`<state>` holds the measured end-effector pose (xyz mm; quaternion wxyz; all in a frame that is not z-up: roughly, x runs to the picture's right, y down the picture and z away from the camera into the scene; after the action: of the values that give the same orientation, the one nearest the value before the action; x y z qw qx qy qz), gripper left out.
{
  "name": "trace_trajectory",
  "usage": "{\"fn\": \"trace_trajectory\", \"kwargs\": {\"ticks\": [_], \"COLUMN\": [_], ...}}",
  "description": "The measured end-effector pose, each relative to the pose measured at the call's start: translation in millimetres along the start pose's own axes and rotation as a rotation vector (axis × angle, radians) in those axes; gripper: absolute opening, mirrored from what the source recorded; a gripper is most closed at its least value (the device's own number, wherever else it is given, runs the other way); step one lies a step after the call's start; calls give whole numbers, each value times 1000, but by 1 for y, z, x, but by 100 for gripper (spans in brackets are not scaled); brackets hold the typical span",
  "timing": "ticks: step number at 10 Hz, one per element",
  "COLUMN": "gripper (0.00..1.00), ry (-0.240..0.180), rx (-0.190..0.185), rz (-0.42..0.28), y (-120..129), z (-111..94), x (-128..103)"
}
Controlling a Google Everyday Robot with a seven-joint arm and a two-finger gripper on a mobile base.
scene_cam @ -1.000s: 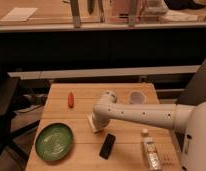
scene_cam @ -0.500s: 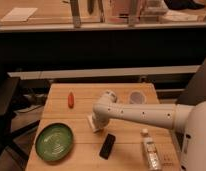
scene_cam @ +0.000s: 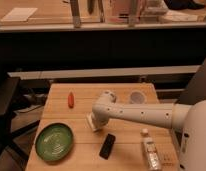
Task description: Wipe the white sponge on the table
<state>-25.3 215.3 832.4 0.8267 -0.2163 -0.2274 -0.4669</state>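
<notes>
Camera view — claw [scene_cam: 94, 121] apparently over white sponge [scene_cam: 90, 121]

White gripper [scene_cam: 95, 121], white sponge [scene_cam: 90, 120] — light-brown table [scene_cam: 86, 95], green plate [scene_cam: 54, 141].

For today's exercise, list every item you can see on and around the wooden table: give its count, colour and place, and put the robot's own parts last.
table: one, light-brown wood, centre of view.
carrot-like thing: one, orange-red, far left part of the table.
plate: one, green, round, near left corner.
white sponge: one, white, middle of the table, at the end of the arm, partly hidden by it.
phone: one, black, flat, near edge, right of the plate.
bottle: one, clear with white cap, lying near the right front corner.
cup: one, whitish, round, far right part of the table.
arm: one, white, reaching in from the right across the table.
gripper: one, white, at the sponge in mid-table.
</notes>
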Motion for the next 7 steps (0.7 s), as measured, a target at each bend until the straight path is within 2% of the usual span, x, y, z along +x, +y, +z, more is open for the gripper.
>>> {"fn": "trace_trajectory", "kwargs": {"ticks": [7], "gripper": [0], "ry": [7], "rx": [5], "rz": [-45], "y": [-5], "z": [3], "x": [-5]}}
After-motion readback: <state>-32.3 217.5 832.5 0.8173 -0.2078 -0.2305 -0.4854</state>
